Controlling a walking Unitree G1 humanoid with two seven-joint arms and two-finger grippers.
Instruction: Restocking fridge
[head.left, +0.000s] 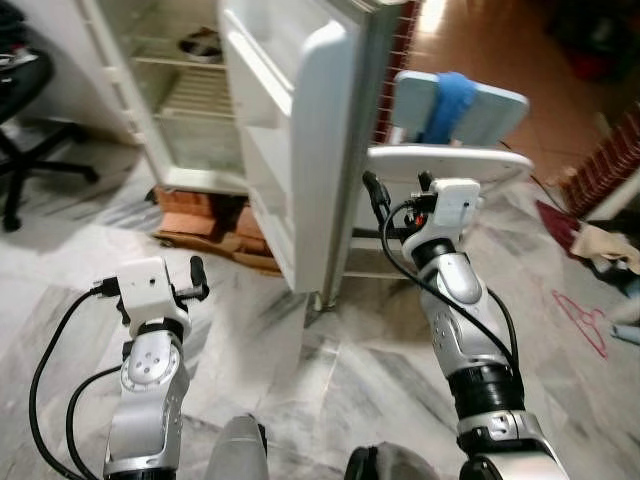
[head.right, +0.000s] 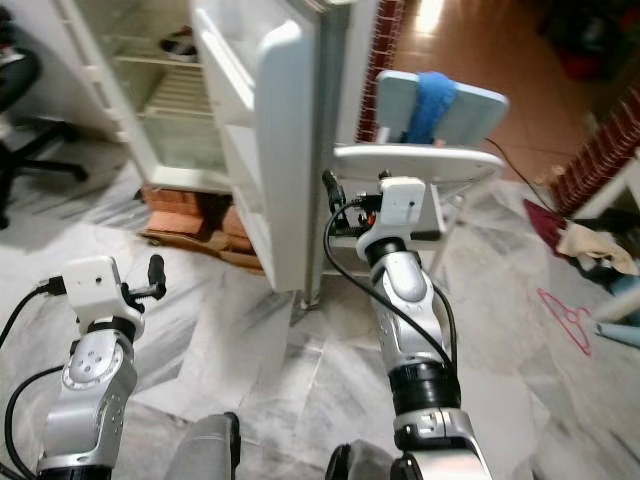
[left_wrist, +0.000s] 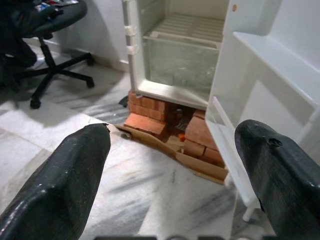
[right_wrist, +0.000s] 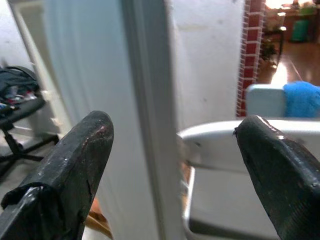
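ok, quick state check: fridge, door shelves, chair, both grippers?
Fridge: open, a dark dish on the upper wire shelf, raised on bricks.
Fridge door: swung wide open, its shelves empty.
White plastic chair: upright, blue cloth draped over its back.
Left gripper: open, empty, facing the fridge base.
Right gripper: open, empty, at the door's edge.

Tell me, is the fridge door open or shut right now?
Open. The fridge door is swung wide, exposing its inner shelves and the fridge compartment's racks.
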